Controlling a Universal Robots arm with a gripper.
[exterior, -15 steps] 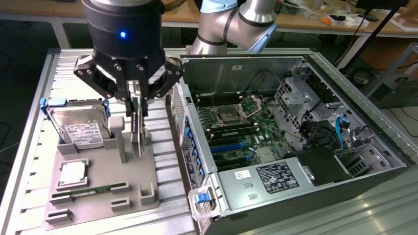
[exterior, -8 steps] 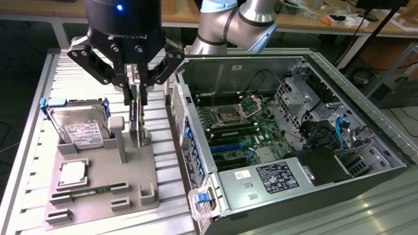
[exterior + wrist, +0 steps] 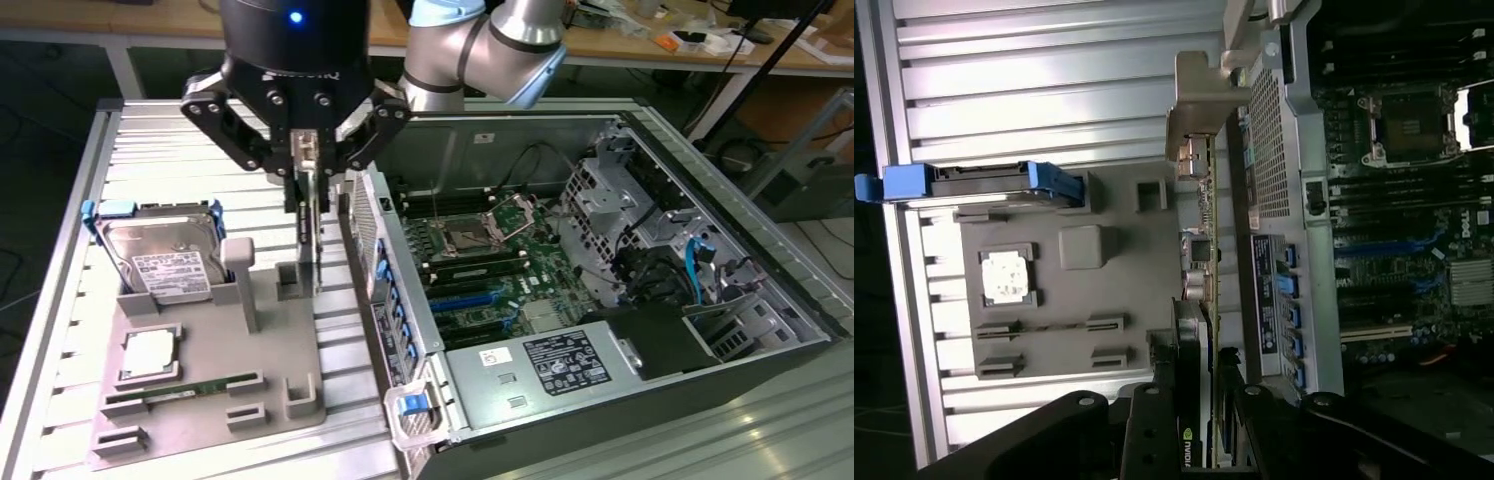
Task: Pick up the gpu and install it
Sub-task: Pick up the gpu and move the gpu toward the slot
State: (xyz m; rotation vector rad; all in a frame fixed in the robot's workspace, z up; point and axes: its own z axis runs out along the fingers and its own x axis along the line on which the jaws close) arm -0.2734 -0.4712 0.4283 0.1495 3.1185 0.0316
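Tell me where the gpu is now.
The gpu is held upright and edge-on by the gripper over the grey holder, just to the exterior view's left of the open case.

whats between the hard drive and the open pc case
In the exterior view, the gpu stands on edge there, held by the gripper, jaws shut on it.
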